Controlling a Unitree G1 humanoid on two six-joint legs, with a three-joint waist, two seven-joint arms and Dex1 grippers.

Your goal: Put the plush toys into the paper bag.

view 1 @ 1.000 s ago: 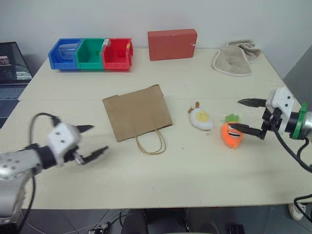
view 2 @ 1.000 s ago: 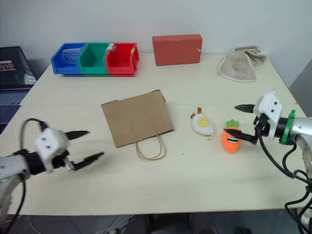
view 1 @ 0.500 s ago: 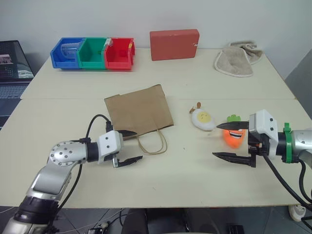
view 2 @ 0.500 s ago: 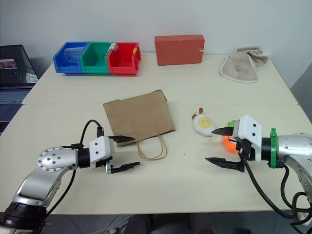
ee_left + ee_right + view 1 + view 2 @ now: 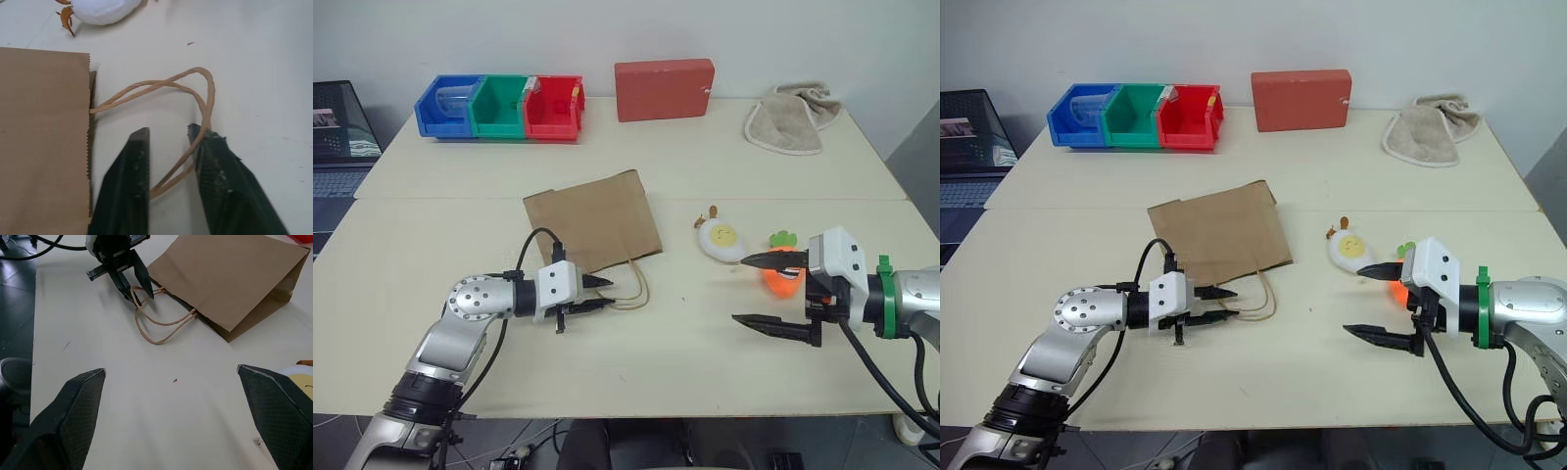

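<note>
cream table (image 5: 705,166): red box (image 5: 663,89), bins (image 5: 497,107), cloth (image 5: 788,119) behind paper bag (image 5: 592,220).

Left end effector (image 5: 599,294) low, fingers narrowed, pointing right, right end effector (image 5: 759,291) raised, fingers spread wide

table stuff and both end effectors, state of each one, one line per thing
paper bag: lying flat, handles toward the robot
left end effector: nearly closed around the bag's handles
right end effector: open, empty
egg toy: on table
carrot toy: on table
cloth: crumpled
</note>
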